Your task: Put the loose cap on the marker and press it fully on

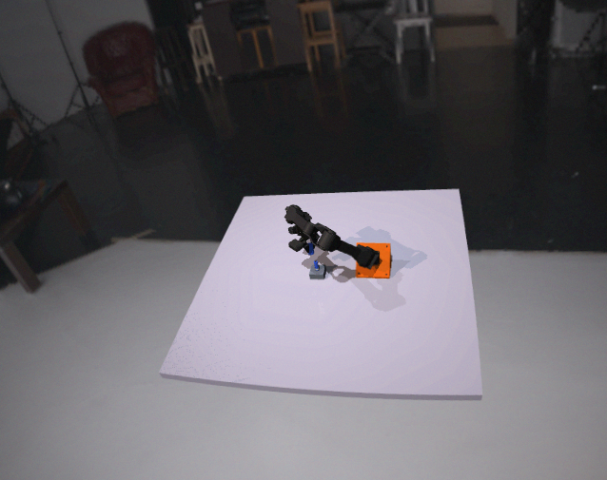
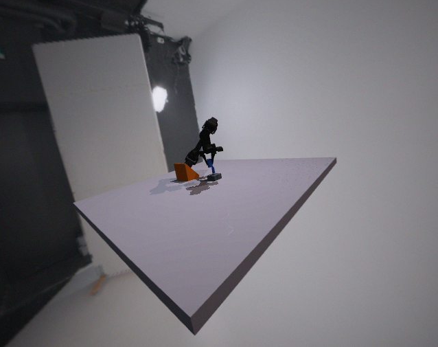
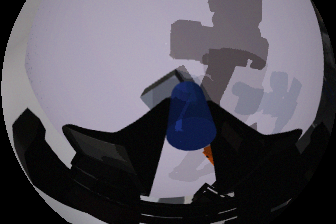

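Note:
My gripper (image 1: 310, 245) (image 2: 210, 161) (image 3: 188, 104) is shut on the blue cap (image 1: 310, 250) (image 2: 209, 163) (image 3: 191, 126), which is held off the table. The grey holder block (image 1: 317, 273) (image 2: 214, 177) (image 3: 161, 90) stands on the table (image 1: 303, 336) (image 2: 219, 227). The blue marker (image 1: 316, 265) (image 2: 213, 170) stands upright in it. In the top view the cap is above and slightly left of the marker's tip, apart from it. In the exterior view it is just up and left of the marker. In the wrist view the cap covers part of the block; the marker cannot be made out clearly.
The arm's orange base (image 1: 383, 270) (image 2: 182, 172) (image 3: 208, 155) stands to the right of the holder block in the top view and to its left in the exterior view. The black arm (image 1: 346, 247) reaches from it over the table. Arm shadows lie around the block.

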### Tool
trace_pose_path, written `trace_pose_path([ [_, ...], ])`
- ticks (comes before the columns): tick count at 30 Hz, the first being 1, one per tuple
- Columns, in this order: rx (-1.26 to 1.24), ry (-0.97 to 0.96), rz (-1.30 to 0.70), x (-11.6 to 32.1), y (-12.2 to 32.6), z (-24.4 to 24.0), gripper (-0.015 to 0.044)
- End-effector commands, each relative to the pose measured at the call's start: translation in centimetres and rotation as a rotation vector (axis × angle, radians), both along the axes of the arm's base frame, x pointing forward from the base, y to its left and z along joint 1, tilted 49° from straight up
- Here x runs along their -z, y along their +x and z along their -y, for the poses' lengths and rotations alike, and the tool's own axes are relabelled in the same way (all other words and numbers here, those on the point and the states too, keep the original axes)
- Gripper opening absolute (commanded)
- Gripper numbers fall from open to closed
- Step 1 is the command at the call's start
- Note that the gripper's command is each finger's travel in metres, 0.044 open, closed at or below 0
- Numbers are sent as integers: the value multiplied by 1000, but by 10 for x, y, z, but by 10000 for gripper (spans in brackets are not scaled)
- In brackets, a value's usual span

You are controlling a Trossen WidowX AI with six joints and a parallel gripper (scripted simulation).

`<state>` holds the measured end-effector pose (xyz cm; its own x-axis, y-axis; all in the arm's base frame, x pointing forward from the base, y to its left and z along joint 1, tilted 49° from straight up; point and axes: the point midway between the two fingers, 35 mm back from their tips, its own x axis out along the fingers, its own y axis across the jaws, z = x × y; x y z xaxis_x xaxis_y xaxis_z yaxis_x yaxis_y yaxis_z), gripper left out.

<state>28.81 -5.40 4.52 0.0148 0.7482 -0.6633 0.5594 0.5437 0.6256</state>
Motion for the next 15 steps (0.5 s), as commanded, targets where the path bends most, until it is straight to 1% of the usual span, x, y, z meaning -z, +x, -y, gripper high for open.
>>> trace_pose_path([
  [1, 0, 0, -5, -10, -7, -4, 0],
  [15, 0, 1, -7, -41, -29, -18, 0],
])
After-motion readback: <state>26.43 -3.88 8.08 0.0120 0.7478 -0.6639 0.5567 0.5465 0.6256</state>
